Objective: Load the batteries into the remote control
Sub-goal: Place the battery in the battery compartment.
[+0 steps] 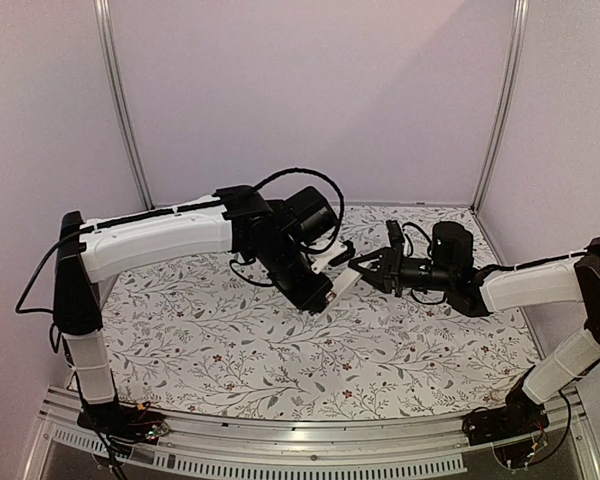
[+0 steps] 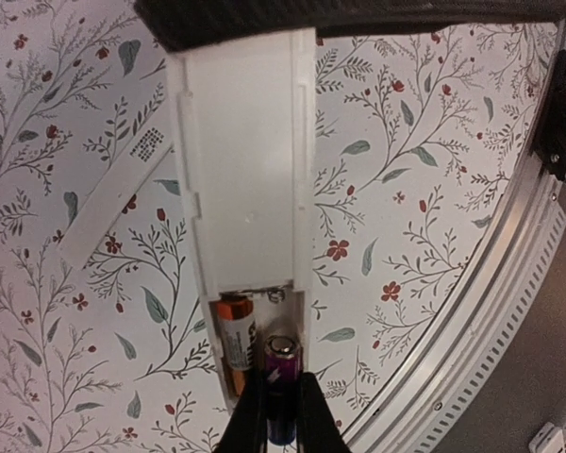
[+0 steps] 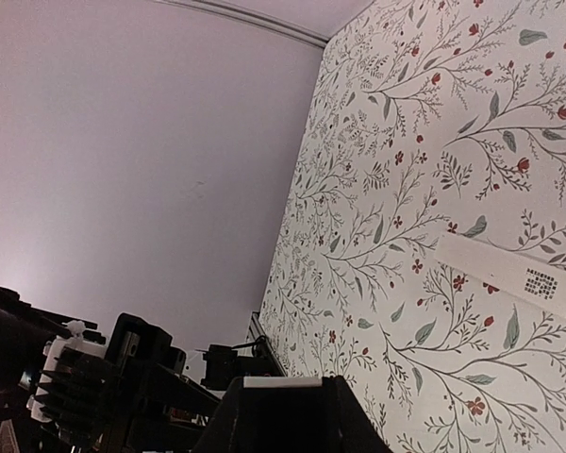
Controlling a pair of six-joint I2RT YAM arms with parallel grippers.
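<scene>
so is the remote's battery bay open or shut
Open: the remote has its bay uncovered, with a gold battery seated and a dark battery at the other slot. The white cover lies on the table.

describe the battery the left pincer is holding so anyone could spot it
Find the long white remote held up over the flowered tablecloth by the right pincer; its battery bay is open at one end. Of the two batteries side by side there, it is the purple battery pinched in the left pincer, not the orange battery beside it.
</scene>
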